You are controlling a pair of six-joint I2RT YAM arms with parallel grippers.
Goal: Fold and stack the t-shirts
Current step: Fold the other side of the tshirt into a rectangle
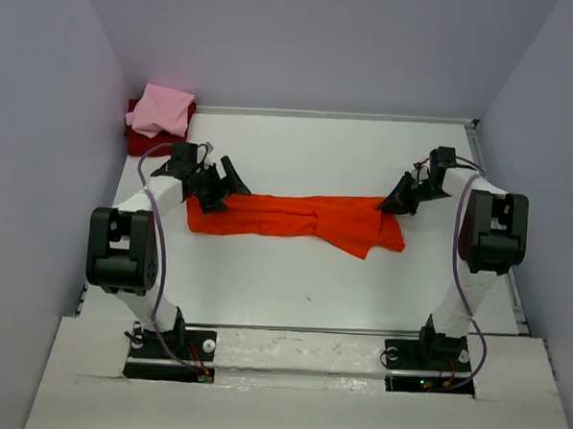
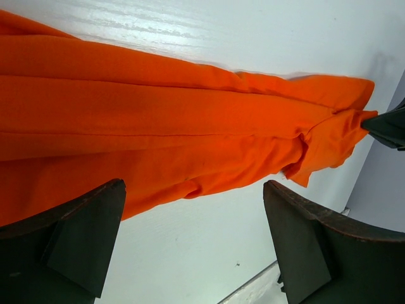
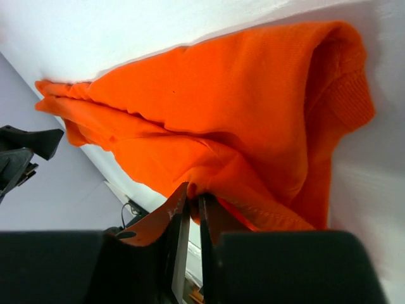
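Lying flat, orange t-shirt (image 1: 296, 217) is pinched by right end effector (image 3: 193, 196).

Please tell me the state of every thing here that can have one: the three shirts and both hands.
orange t-shirt: lying as a long folded strip, not yet folded small.
pink t-shirt: folded, resting on the dark red one.
dark red t-shirt: folded, under the pink one.
left hand: open, holding nothing, at the strip's left end.
right hand: shut on the strip's right end.
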